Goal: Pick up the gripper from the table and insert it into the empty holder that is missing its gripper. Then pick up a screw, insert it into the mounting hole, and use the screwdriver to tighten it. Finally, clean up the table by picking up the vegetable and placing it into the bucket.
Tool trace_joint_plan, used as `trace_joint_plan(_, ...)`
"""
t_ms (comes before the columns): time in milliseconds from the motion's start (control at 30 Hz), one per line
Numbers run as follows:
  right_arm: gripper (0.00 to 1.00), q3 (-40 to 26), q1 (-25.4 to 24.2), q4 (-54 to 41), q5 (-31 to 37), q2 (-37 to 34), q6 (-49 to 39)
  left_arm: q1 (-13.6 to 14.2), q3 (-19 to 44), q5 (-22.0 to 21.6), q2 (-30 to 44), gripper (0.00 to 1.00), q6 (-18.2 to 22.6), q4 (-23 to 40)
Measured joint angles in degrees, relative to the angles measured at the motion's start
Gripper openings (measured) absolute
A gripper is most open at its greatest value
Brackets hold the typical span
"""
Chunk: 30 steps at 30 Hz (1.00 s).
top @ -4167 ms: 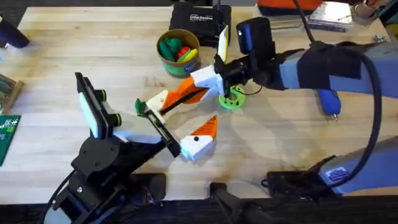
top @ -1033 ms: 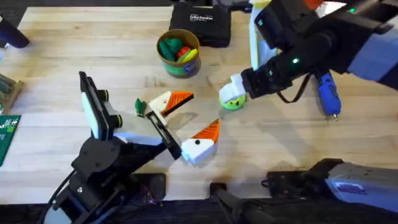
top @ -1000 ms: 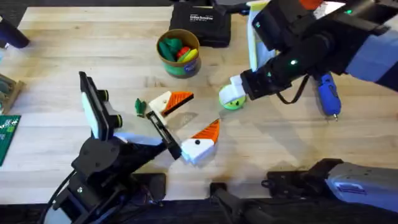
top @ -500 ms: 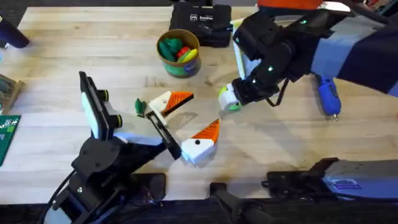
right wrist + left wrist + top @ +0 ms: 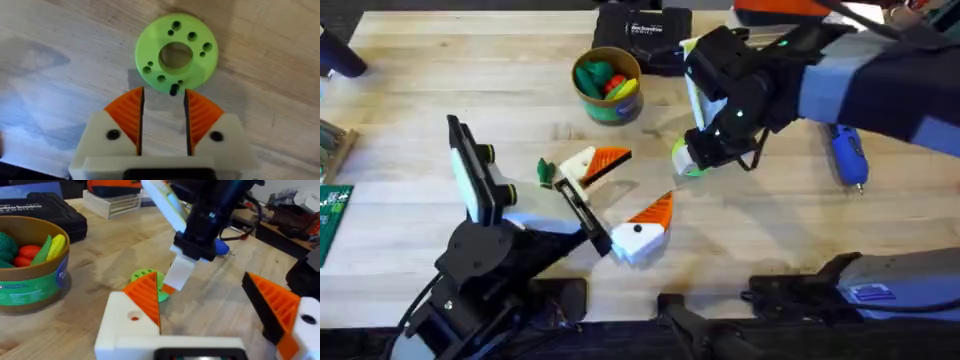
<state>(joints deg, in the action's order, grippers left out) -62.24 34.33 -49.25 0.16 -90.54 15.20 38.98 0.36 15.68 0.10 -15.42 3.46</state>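
- right pincer (image 5: 163, 122): chunky white body, orange ribbed pads, a black screw in each finger
- arms are black, blue sleeve on the right one, black cables

The right gripper (image 5: 163, 117) now hangs over the green disc (image 5: 176, 52), having released the loose gripper (image 5: 595, 162).

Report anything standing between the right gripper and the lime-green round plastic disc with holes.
Nothing blocks it. The right gripper has its jaws open just short of the lime-green round plastic disc with holes. Only a small black screw-like piece lies at the disc's rim, between the jaws' tips.
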Motion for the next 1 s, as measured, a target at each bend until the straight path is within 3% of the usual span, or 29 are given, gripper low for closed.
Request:
trace_joint_plan(200, 0.34, -0.1, 0.0, 0.1, 0.0, -3.3, 0.0, 0.0, 0.0, 0.0, 0.0, 0.99, 0.0, 0.0)
trace_joint_plan(333, 0.219, -0.1, 0.0, 0.4, 0.5, -3.3, 0.0, 0.0, 0.0, 0.0, 0.0, 0.989, 0.0, 0.0)
trace_joint_plan(700, 0.239, -0.1, 0.0, 1.7, 1.3, -3.3, 0.0, 0.0, 0.0, 0.0, 0.0, 0.99, 0.0, 0.0)
trace_joint_plan(1000, 0.112, -0.1, 0.0, 1.7, 1.8, -3.4, 0.0, 0.0, 0.0, 0.0, 0.0, 0.991, 0.0, 0.0)
